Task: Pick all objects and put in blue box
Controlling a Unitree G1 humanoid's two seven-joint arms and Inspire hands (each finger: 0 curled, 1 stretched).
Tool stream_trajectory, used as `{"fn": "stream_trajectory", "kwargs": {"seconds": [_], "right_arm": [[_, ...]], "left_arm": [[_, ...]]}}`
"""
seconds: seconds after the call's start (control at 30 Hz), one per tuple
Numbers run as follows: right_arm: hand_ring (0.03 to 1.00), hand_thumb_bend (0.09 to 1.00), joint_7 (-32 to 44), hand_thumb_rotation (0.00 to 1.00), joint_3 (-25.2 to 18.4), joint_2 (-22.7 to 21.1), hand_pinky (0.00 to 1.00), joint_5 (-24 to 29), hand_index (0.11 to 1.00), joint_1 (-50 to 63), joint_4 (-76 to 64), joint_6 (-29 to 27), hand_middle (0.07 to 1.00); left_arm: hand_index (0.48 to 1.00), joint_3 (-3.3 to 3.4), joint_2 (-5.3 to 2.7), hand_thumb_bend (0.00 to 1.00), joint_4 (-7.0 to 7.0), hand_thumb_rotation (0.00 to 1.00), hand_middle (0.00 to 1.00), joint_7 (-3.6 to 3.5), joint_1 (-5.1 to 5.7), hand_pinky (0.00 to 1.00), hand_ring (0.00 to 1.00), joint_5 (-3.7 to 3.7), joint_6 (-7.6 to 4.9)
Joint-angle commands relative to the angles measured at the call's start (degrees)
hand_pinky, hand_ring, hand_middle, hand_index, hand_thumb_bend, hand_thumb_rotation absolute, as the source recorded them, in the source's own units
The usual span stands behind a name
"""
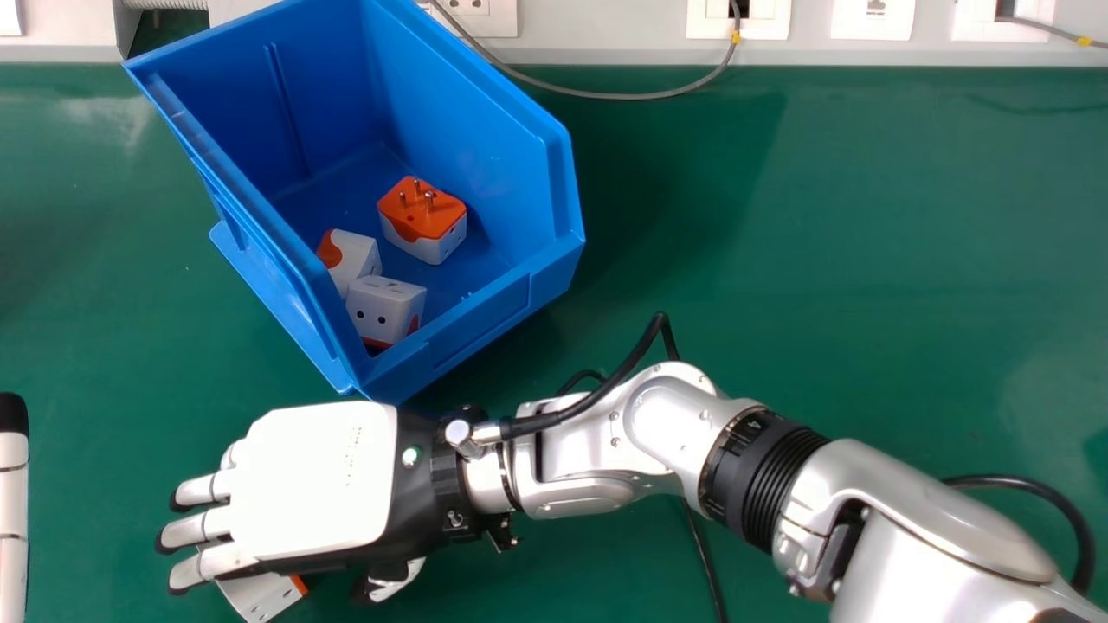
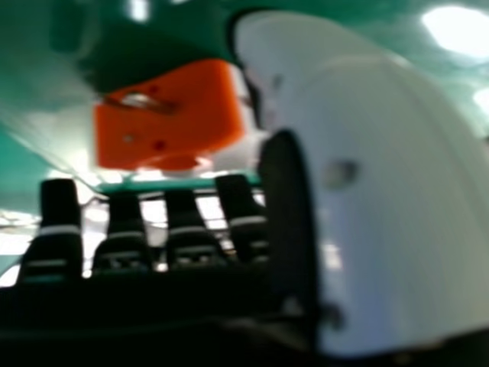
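Since all the work is set out on a big green table, both the box and the last block can be found from the robot's right hand. The blue box is set just past that hand, on the side away from the robot. The right hand is held low with its palm down, and its fingers are kept straight and open, so nothing is gripped. The left hand is seen at the head view's left edge, well apart from the right hand's fingertips.

One plug block is left to be picked up. It is partly hidden under the right hand's fingers, between them and the thumb, and whether it is touched cannot be told. Its orange side is turned back to the palm. Three more blocks are held in the box past the hand: one with an orange top and two white ones.

The last pick seems to be lined up. Next, the fingers and thumb should be closed around the block. It could be tipped or pushed away if it is pinched badly by its small metal pins.
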Motion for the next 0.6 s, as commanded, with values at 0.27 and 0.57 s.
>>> {"fn": "stream_trajectory", "kwargs": {"seconds": [0.27,0.57], "right_arm": [[0.899,0.389,-0.2,0.16,0.9,2.3,0.77,-0.2,0.835,-2.6,1.5,2.1,0.900],[0.894,0.431,1.1,0.20,1.7,3.3,0.77,-0.8,0.823,-2.7,1.5,3.9,0.890]], "left_arm": [[1.000,-1.46,-1.99,0.56,-5.36,1.00,0.98,1.89,-0.02,0.91,0.97,1.12,3.68],[1.000,-1.50,-2.02,0.55,-5.71,1.00,0.98,2.27,-0.60,0.91,0.97,1.69,5.50]]}}
